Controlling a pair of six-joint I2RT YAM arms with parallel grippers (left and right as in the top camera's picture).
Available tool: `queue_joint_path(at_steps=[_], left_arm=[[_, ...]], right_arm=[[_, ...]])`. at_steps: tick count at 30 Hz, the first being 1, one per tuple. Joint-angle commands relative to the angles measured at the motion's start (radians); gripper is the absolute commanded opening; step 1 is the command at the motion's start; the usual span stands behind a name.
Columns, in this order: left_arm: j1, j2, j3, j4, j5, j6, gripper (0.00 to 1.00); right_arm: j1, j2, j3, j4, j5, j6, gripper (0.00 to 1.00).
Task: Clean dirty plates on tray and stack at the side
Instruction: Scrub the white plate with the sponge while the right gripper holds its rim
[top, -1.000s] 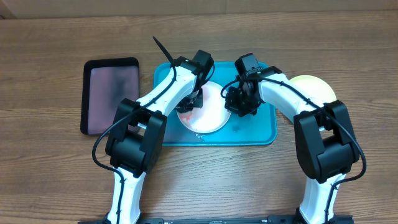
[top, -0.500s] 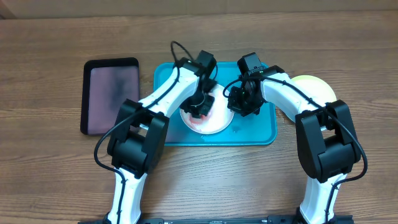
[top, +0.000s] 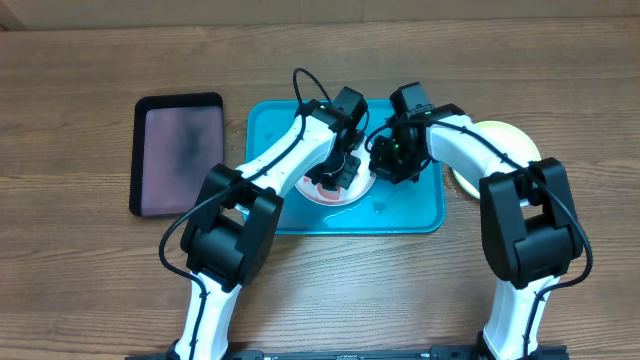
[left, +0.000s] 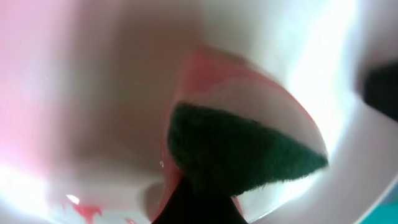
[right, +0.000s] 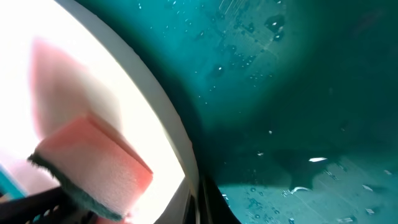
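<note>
The white plate (top: 352, 192) lies in the turquoise tray (top: 420, 215), smeared red and mostly under my left arm. My left gripper (top: 338, 172) is shut on a sponge and presses it on the plate. The left wrist view shows the sponge's dark green side (left: 249, 149) on the white plate (left: 93, 93), with red smears. My right gripper (top: 392, 160) is shut on the plate's right rim. The right wrist view shows that rim (right: 155, 118), the pink sponge (right: 93, 168) and the wet tray (right: 298, 93). The yellow-green plate (top: 505, 140) sits right of the tray. The light blue plate is out of view.
A smaller black tray (top: 180, 155) lies on the wooden table left of the turquoise tray. Water drops lie on the tray floor near its front right (top: 385, 208).
My left gripper has moved right across the white plate with the sponge. The plate and my right gripper have shifted slightly right.
</note>
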Motion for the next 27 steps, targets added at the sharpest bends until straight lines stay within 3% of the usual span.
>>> queue_joint_path(at_steps=[1,4,6,11,17,21,25,27], left_arm=[[0.026,0.050,-0.031,-0.073,-0.225,-0.464,0.04],[0.027,0.050,-0.031,-0.140,-0.219,-0.708,0.04],[0.026,0.050,-0.031,-0.164,-0.221,-0.805,0.04],[0.030,0.050,-0.031,-0.117,-0.277,-0.857,0.04],[0.050,0.050,-0.031,0.075,-0.371,-0.826,0.04],[0.052,0.050,-0.031,0.222,-0.371,-0.719,0.04],[0.052,0.050,-0.026,0.269,-0.370,-0.631,0.04],[0.052,0.050,-0.017,0.297,-0.364,-0.507,0.04]], right_arm=[[-0.080,0.008,0.006,0.003,-0.150,-0.063,0.04],[-0.115,0.008,0.006,0.003,-0.183,-0.085,0.04],[-0.127,0.008,0.006,-0.002,-0.182,-0.086,0.04],[-0.122,0.008,0.006,-0.024,-0.182,-0.129,0.04],[-0.091,0.008,0.006,-0.050,-0.151,-0.146,0.04],[-0.045,0.008,0.006,-0.080,-0.116,-0.167,0.04],[-0.002,0.008,0.006,-0.106,-0.079,-0.167,0.04],[0.021,0.008,0.006,-0.113,-0.075,-0.167,0.04]])
